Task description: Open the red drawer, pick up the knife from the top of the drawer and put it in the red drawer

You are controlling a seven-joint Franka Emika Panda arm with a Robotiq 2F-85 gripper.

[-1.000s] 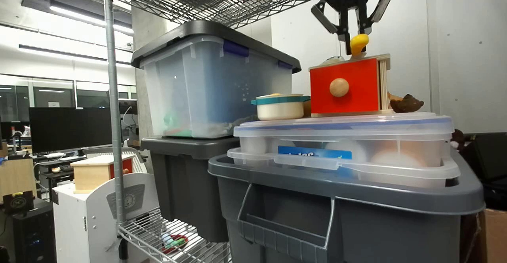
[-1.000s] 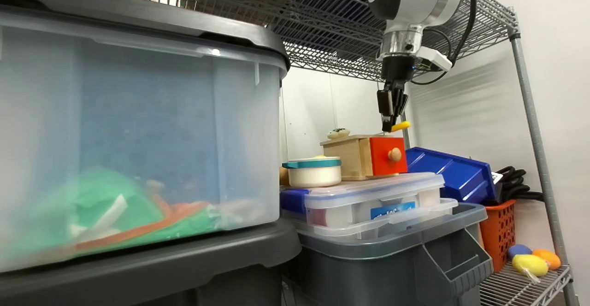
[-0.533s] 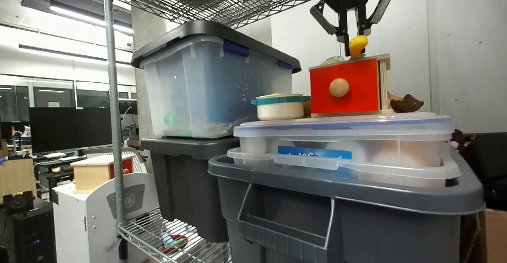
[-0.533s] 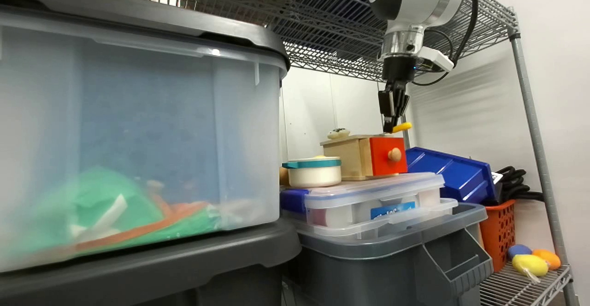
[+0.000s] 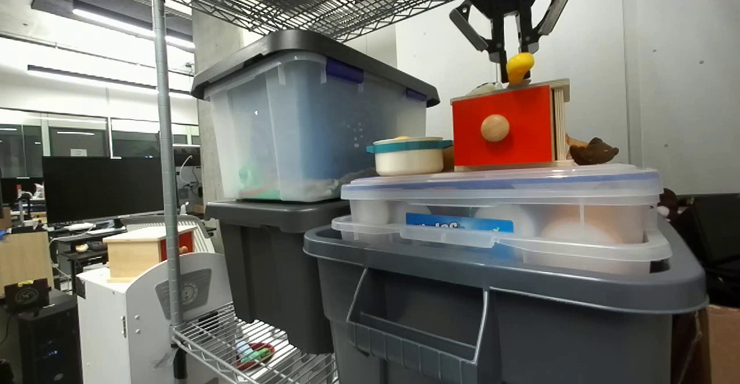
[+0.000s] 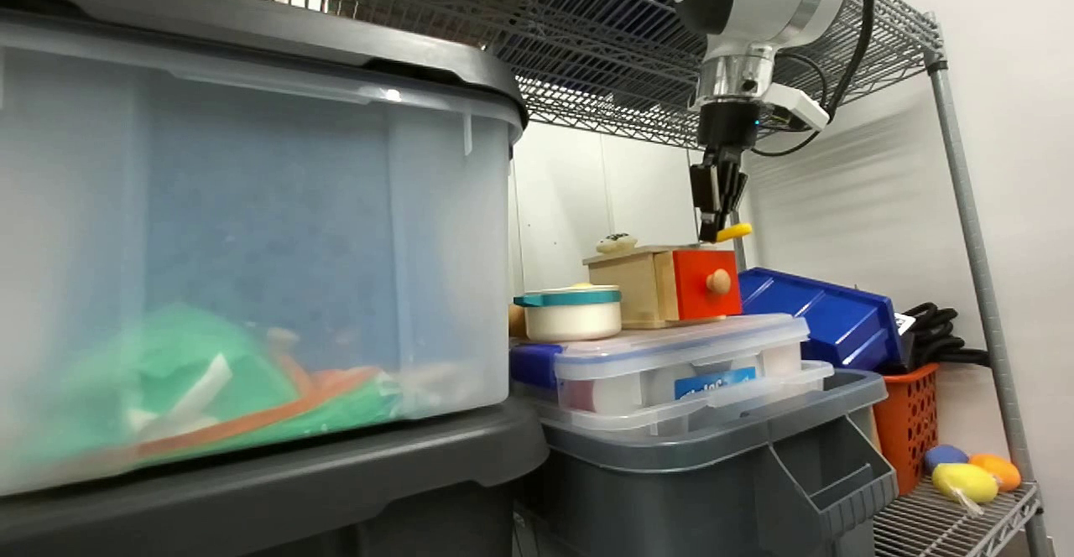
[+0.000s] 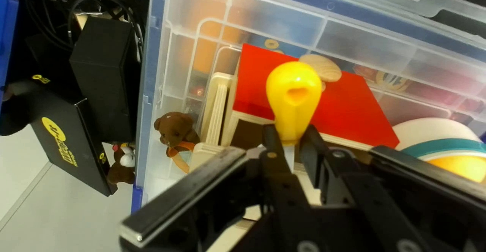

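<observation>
Yellow-handled knife [image 7: 294,96]: middle of wrist view; carrying step, seemingly.
Fingers [image 7: 272,149]: grasping the knife.
Red drawer [image 7: 336,104]: ajar; next, likely lower knife inside.

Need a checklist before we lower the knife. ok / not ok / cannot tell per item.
1. Red drawer pulled out: ok, partly; the wrist view shows a dark gap behind its front.
2. Gripper closed on the knife: ok, a finger on either side of the yellow handle's base.
3. Handle clear of the drawer front: looks not ok; in the wrist view it juts across the red panel.
4. Blade clear of wooden edges: cannot tell; the fingers hide most of it.
5. Room inside the drawer: cannot tell; only a dark strip shows.
6. Support underneath: ok; the wooden box sits on the clear tub in both exterior views.
</observation>
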